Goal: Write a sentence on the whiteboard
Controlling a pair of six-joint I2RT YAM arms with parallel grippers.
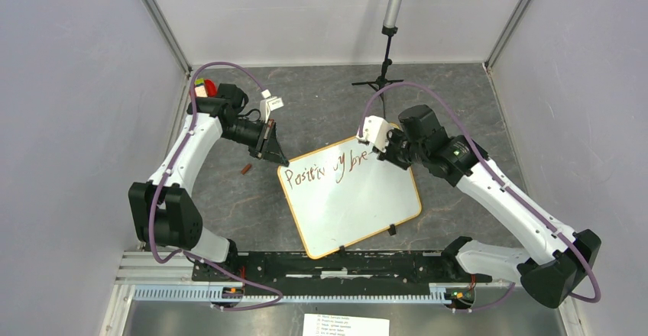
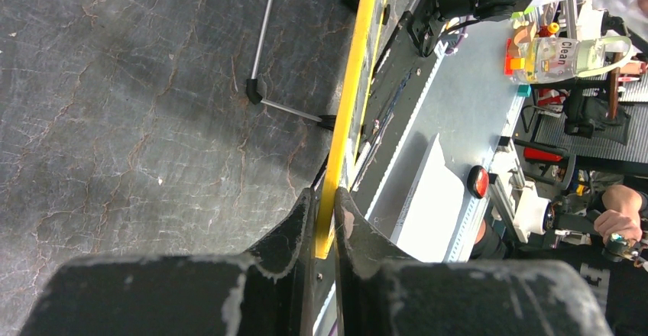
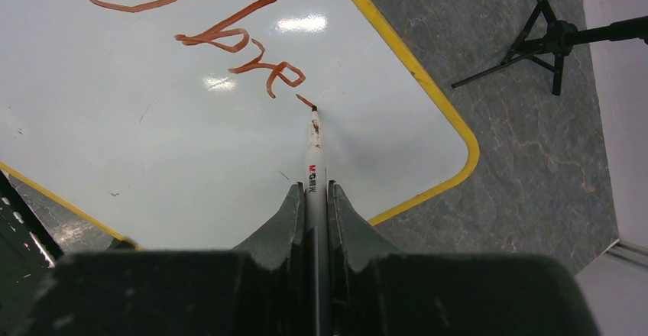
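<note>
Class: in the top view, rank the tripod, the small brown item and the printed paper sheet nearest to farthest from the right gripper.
1. tripod, just behind the right gripper
2. small brown item, far left
3. printed paper sheet, bottom edge

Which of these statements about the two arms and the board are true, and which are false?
1. The right gripper holds a marker with its tip on the whiteboard. True.
2. The left gripper hangs open in the air. False: it is shut on the whiteboard's yellow rim.
3. The writing is blue. False: it is brownish-red.
4. A black tripod stands beyond the whiteboard. True.
</note>
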